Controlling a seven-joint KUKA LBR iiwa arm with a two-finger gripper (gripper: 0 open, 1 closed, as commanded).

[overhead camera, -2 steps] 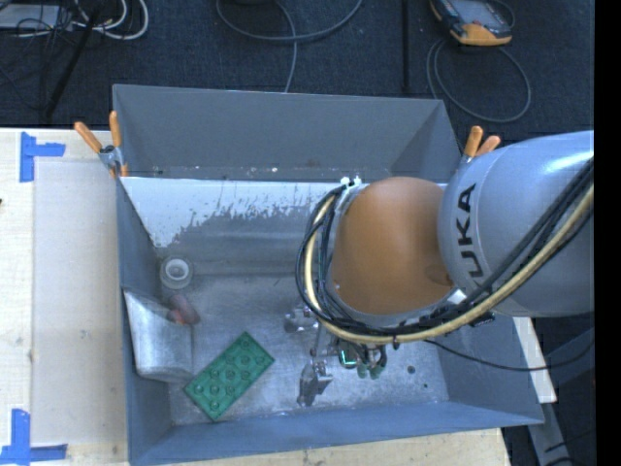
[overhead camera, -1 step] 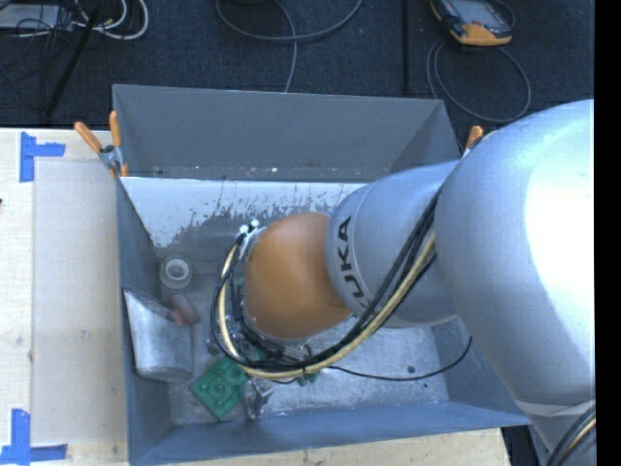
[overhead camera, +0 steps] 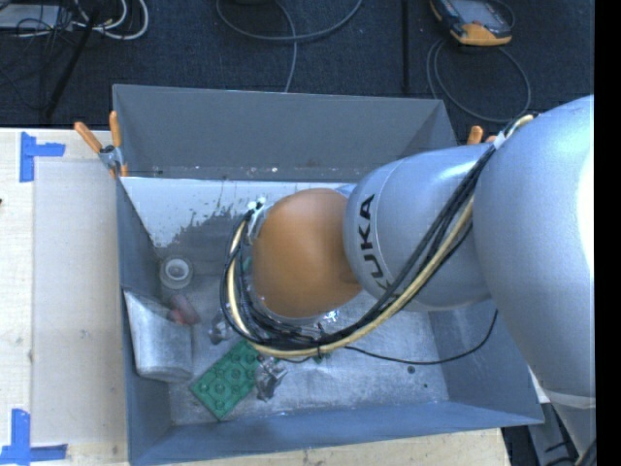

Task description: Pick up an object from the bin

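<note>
Four loose things show on the scuffed floor of the grey metal bin (overhead camera: 291, 134), all of them beyond the jaws on the side away from the arm. The gripper (overhead camera: 268, 377) hangs low under the arm's smooth orange wrist cover (overhead camera: 296, 250). That dome and its looped cables hide most of the gripper, so I cannot tell whether the jaws are released or clenched.

Nearest the jaws, touching or just beside the gripper's tip, lies a green flat plastic plate with rows of studs (overhead camera: 226, 381), turned cornerwise to the bin walls. I judge it the likely pick, though nothing shows it grasped. It looks thin and rigid and lies flat on the floor, so a grip would probably have to catch an edge. The studs give some bite and the plain rim little.

Farther from the jaws, a pale grey crumpled soft sheet (overhead camera: 160, 343) slumps against the bin's side wall, limp and folded. Just past it lies a small pinkish thing (overhead camera: 182, 311), too small to name. Farthest off stands a small clear round cap or ring (overhead camera: 176, 272). The sloped walls probably funnel everything down to this floor.
</note>
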